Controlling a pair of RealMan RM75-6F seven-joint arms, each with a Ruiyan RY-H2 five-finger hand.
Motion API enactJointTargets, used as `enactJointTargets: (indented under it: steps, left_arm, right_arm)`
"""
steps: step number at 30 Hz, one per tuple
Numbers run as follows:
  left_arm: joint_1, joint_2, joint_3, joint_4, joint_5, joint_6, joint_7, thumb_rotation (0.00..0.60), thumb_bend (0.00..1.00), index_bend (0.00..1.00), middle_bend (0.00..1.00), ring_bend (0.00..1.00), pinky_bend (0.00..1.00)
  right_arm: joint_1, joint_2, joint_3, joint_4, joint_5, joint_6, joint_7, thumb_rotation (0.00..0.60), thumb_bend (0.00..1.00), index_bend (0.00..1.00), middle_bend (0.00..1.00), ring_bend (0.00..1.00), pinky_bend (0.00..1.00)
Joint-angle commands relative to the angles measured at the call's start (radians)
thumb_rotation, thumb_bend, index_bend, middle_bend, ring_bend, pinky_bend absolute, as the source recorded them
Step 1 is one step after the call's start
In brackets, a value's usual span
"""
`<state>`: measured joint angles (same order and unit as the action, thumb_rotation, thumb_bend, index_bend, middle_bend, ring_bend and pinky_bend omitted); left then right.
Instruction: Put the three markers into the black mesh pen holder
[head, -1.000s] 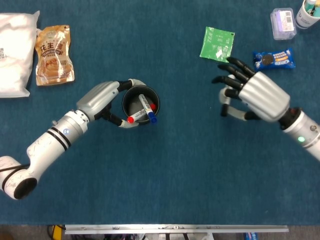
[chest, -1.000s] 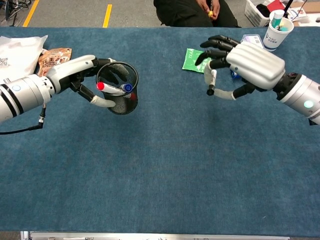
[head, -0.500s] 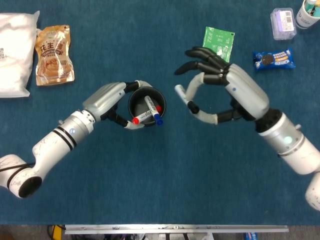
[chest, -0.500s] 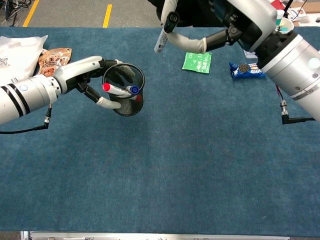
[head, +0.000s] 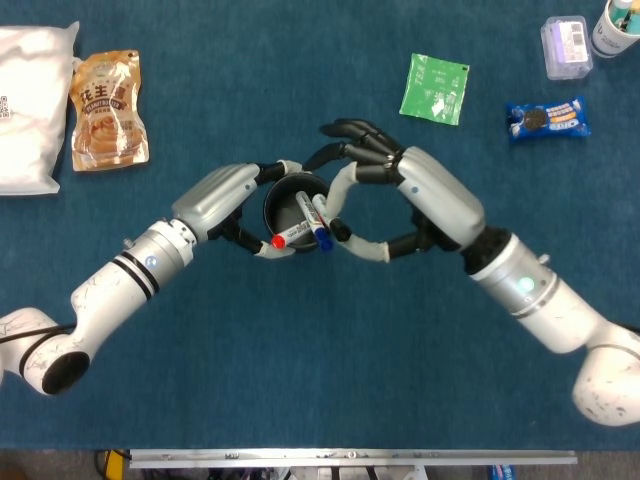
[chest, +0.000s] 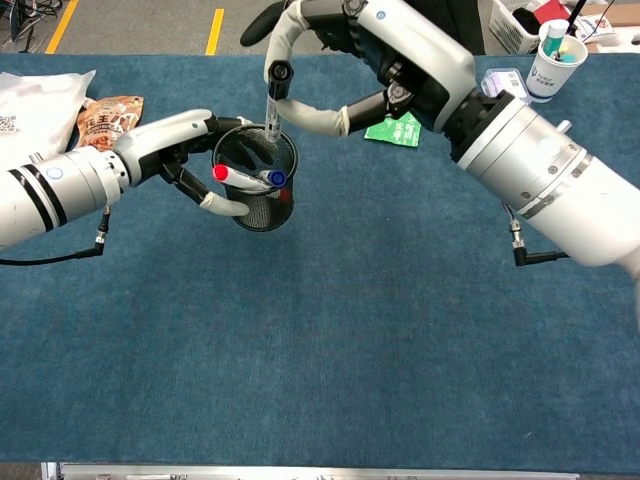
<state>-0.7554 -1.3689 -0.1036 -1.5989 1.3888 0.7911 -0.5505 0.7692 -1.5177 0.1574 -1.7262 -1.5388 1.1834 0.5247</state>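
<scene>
Two markers, red-capped (head: 279, 241) and blue-capped (head: 323, 241), already lie in the black mesh pen holder (head: 296, 190) in the head view, which the left hand (head: 232, 195) grips by its side. From the chest view, the right hand (chest: 335, 50) pinches the third marker (chest: 272, 105) nearly upright, tip at the rim; only the drop seems left. Open cloth lies all around; the green packet (chest: 400, 130) sits just behind.
</scene>
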Motion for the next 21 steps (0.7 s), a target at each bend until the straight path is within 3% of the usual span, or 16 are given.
enactJointTargets:
  steps: [1,10,15,21]
  left_arm:
    - [0.001,0.000,0.000,-0.002,-0.001,0.001,0.002,0.600,0.17,0.24,0.33,0.27,0.21]
    - [0.002,-0.001,0.000,-0.005,-0.001,0.001,0.000,0.600,0.17,0.24,0.33,0.27,0.21]
    - [0.005,0.001,0.002,0.002,-0.003,0.002,-0.003,0.600,0.17,0.24,0.33,0.27,0.21]
    - [0.011,-0.012,0.009,0.026,-0.004,-0.001,-0.015,0.600,0.17,0.24,0.33,0.27,0.21]
  right_arm:
    - [0.009,-0.020,0.002,0.021,0.003,-0.018,-0.010,0.600,0.31,0.61,0.30,0.11,0.07]
    - [0.030,-0.080,0.010,0.100,0.016,-0.062,-0.031,0.600,0.25,0.42,0.21,0.07,0.01]
    - [0.024,-0.070,0.015,0.098,0.002,-0.050,-0.034,0.600,0.14,0.25,0.14,0.03,0.00]
    - [-0.016,-0.005,0.035,0.074,-0.036,0.042,-0.070,0.600,0.13,0.22,0.13,0.02,0.00]
